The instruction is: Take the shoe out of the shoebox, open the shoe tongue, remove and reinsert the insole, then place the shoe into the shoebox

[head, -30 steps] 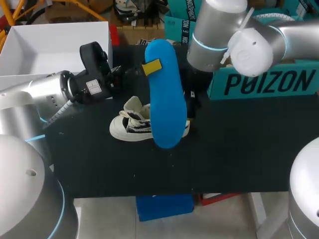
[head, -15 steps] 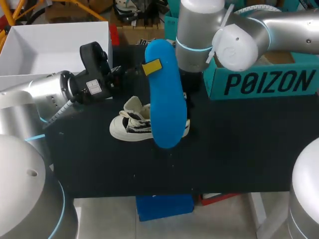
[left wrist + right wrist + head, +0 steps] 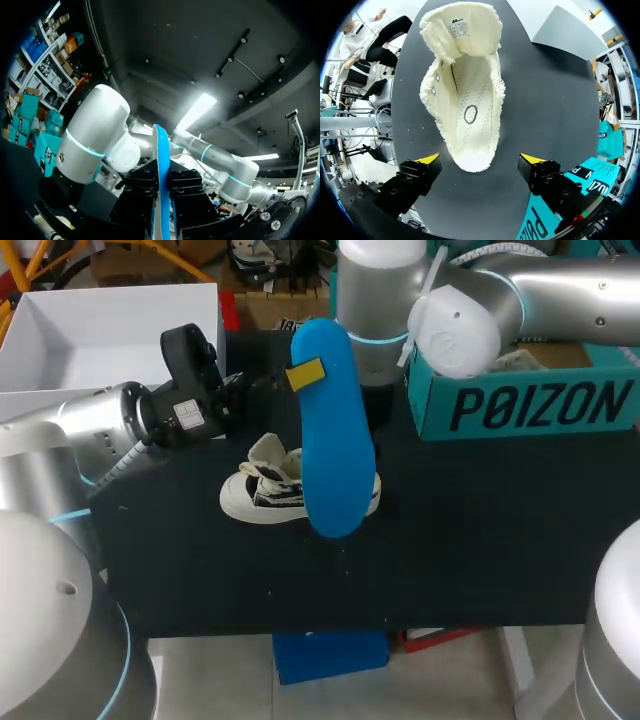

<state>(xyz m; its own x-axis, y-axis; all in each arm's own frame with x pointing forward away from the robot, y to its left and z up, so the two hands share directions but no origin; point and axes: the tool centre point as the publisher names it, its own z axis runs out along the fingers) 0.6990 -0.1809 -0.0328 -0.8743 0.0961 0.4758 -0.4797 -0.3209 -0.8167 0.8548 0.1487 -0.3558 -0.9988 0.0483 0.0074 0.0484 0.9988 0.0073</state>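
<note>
Table [image 3: 480, 530] below, left fingers [image 3: 305, 373] pinch insole [image 3: 333, 440] (upright); right fingers [image 3: 427, 160] gape over shoe [image 3: 470, 115].

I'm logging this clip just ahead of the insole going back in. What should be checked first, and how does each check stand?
1. Insole held by left gripper: ok, both fingers clamp it.
2. Shoe upright on table: ok.
3. Tongue folded back, opening clear: ok.
4. Right gripper steadying the shoe: not ok. It is open, with its fingers apart from the shoe.
5. Insole's lower end lined up with the opening: cannot tell.
</note>
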